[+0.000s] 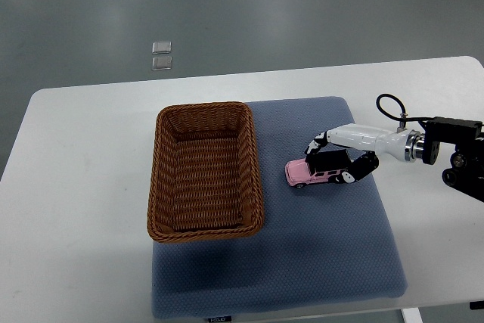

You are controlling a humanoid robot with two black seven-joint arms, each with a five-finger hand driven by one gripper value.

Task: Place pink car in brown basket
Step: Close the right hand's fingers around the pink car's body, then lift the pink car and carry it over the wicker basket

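Note:
A pink toy car [306,173] with a black roof lies on the blue mat [325,255], just right of the brown wicker basket [206,170]. The basket is empty and sits at the mat's left edge. My right hand [330,158] comes in from the right edge on a white and black arm. Its fingers curl around the car's rear half, one fingertip [313,145] above the roof and another [346,178] at the near side. The car still rests on the mat. The left arm does not show.
The white table [76,187] carries the mat and basket. Two small clear squares [161,55] lie on the grey floor beyond the table. A black cable [387,104] loops above my right wrist.

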